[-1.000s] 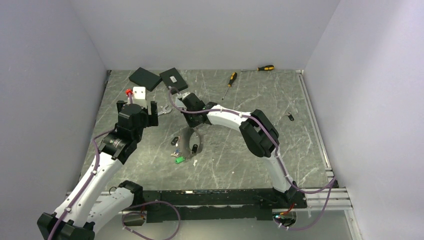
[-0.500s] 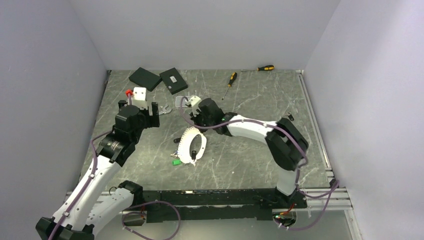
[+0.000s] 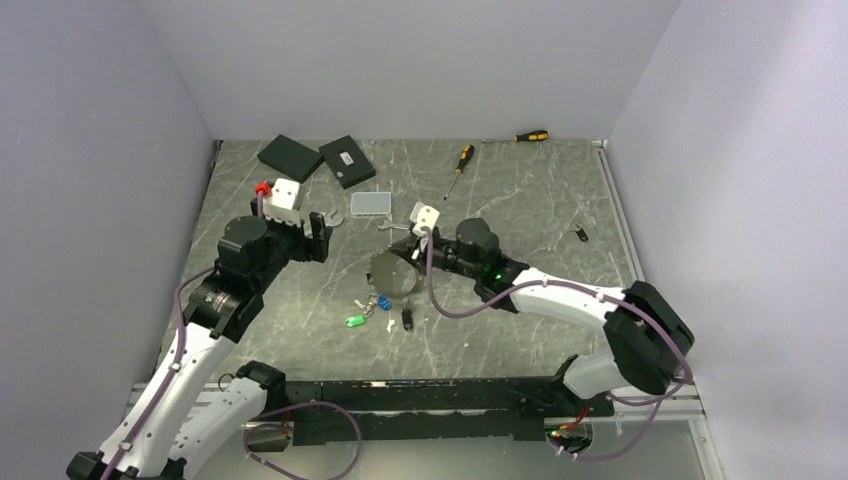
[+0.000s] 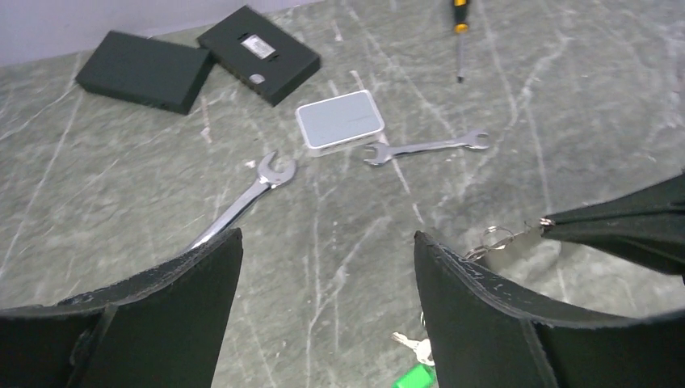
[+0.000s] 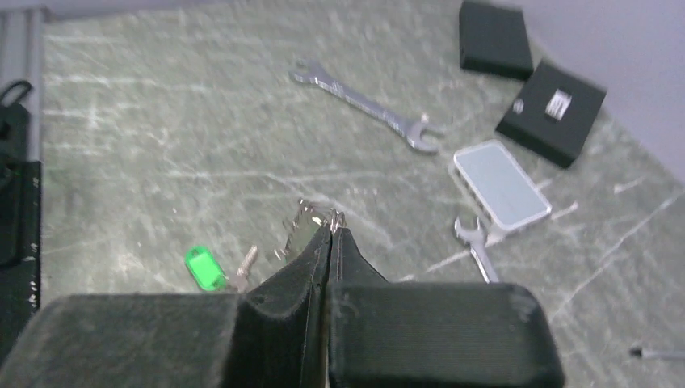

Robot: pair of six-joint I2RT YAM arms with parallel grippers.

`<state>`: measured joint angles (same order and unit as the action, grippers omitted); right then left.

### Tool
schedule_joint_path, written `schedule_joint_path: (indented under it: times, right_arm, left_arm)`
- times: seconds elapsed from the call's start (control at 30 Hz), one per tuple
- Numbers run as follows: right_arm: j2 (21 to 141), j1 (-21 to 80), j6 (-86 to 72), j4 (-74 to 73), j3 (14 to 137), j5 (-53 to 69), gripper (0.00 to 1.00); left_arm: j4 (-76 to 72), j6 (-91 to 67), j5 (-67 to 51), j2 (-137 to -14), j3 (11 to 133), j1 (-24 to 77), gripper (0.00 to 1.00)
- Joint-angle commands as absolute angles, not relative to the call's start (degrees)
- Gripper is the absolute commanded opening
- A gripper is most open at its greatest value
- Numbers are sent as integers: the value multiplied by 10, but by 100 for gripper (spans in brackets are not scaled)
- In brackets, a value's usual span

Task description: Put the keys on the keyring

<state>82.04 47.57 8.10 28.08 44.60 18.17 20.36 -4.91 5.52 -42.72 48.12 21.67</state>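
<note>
Two pincers we see: left pincer [image 4: 327,267] gaping wide, empty; right pincer [image 5: 329,230] clamped on the keyring [image 3: 391,272], keys [image 3: 372,307] lying on the desk [image 3: 520,200].

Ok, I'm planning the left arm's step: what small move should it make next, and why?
Probably lower the open left gripper toward the small metal keys with green, blue and black tags: it holds nothing, while the shut right gripper pinches the thin silvery wire keyring beside them.
</note>
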Motion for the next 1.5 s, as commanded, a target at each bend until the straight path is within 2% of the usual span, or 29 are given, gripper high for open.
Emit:
schedule_joint_path:
  times: [0.0, 0.27, 0.37, 0.47, 0.6, 0.7, 0.87, 1.47]
  right_arm:
    - [763, 466, 88, 427, 427, 245, 0]
    - [706, 448, 72, 463, 400, 376, 0]
    - [690, 436, 59, 463, 398, 437, 0]
    - [678, 428, 43, 470, 396, 466, 0]
    - [667, 423, 9, 502, 391, 493, 0]
    - [662, 422, -21, 525, 389, 510, 0]
    - [670, 422, -63, 560, 385, 537, 0]
    - [729, 423, -139, 664, 408, 563, 0]
  left_arm:
    - [165, -33, -50, -406, 488, 217, 81]
    - [110, 28, -276, -371, 452, 217, 80]
    - [57, 66, -405, -354, 415, 217, 71]
    - [-15, 64, -487, -332, 371, 217, 70]
    - [-52, 53, -508, -329, 356, 217, 65]
    - [-96, 41, -536, -342, 348, 217, 55]
    - [-198, -29, -550, -362, 332, 217, 49]
    - [-286, -108, -628, -420, 325, 218, 40]
